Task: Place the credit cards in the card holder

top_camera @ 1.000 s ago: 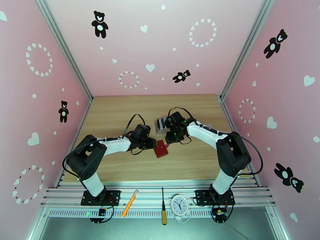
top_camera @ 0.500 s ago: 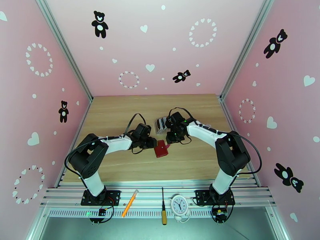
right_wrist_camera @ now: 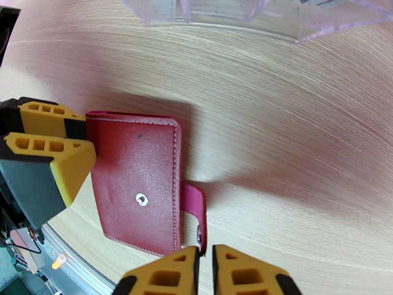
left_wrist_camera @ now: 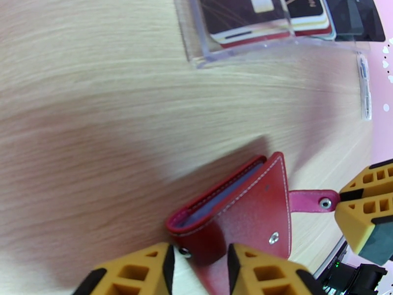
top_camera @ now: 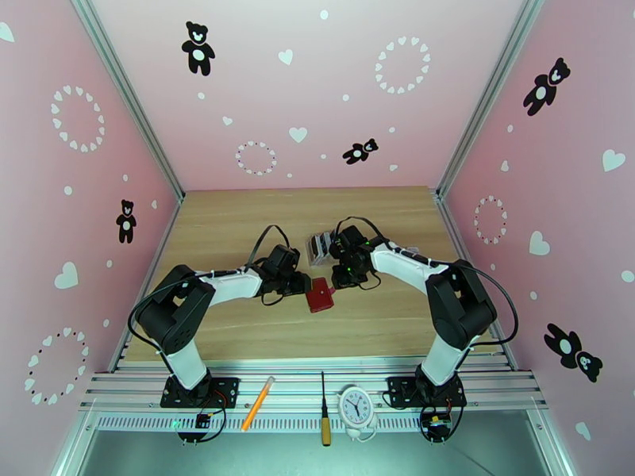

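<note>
Card holder point(top_camera: 320, 296): on the table point(top_camera: 238, 224), between the two arms and just near of the clear stand point(left_wrist_camera: 231, 52). Lies folded over, not spread out. Gapes a little along one edge, showing grey pockets point(left_wrist_camera: 223, 202) inside. Has its snap tab point(right_wrist_camera: 192, 205) undone and sticking out flat past the cover, with the stud point(left_wrist_camera: 273, 237) on the cover bare.

Left gripper point(left_wrist_camera: 200, 255): clamped on the card holder at the edge opposite the tab, with a corner of red cover pinched between the yellow fingers.

Right gripper point(right_wrist_camera: 205, 252): jaws almost together on the free end of the snap tab. Looks like a pinch, though contact right at the tips is hard to confirm.

Credit cards point(left_wrist_camera: 250, 18): standing in the slots of the clear stand, the dark brown ones plain to see, apart from the card holder. None between any fingers, none visible in the pockets.

Progress, judging from this: early.
- Done: unsnapping, and a hold at both ends.
- Left: opening the cover wide enough to expose a pocket, fetching each card from the stand, and sliding it in.
- No card transferred, as far as can be seen.
- Probably next: lifting the tab to swing the cover back while pinning the other edge down.
</note>
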Robot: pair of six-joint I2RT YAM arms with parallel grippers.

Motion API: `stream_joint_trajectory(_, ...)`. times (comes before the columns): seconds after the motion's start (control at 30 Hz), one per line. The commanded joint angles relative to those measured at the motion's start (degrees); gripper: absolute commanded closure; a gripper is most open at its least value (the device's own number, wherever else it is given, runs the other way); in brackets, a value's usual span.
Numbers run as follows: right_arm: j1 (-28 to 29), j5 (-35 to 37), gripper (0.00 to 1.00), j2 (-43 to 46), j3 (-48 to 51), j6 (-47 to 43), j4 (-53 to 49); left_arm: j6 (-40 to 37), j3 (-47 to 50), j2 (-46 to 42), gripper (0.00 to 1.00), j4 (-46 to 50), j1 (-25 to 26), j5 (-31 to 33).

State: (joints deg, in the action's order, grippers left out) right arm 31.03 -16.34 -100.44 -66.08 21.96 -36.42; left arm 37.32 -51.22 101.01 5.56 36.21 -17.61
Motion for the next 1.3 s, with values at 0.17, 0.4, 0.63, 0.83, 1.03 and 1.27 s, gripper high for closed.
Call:
stream_joint_trajectory(0.17, -0.3, -1.0, 0.89, -1.1, -0.1, 0.1, -0.1, -0.5, -0.8, 0.6, 0.63, 0.5, 0.4, 0.0)
stream_joint_trajectory(0.4, -0.5, -2.7, 0.98, -0.6, -0.1, 0.2, 0.4, -0.5, -1.1, 0.8, 0.64, 0.7, 0.4, -0.2)
stream_joint_trajectory(0.63, -0.4, -6.3, 1.0, 0.0, 0.4, 1.2, 1.8, -0.1, -1.2, 0.9, 0.64, 0.4, 0.6, -0.4)
stream_joint_trajectory(0.83, 0.3, -7.8, 1.0, 0.2, 0.7, 2.4, 2.8, 0.1, -1.3, 0.8, 0.65, 0.3, 1.0, -0.4)
stream_joint_trajectory(1.03, 2.1, -8.1, 1.0, -0.5, 0.6, 3.2, 2.9, 0.2, -1.4, 1.1, 0.65, 0.0, 1.2, -0.5)
stream_joint_trajectory(1.27, 3.9, -7.7, 1.0, -2.5, 0.1, 3.8, 3.2, 0.2, -1.5, 1.2, 0.65, 0.1, 1.2, -0.5)
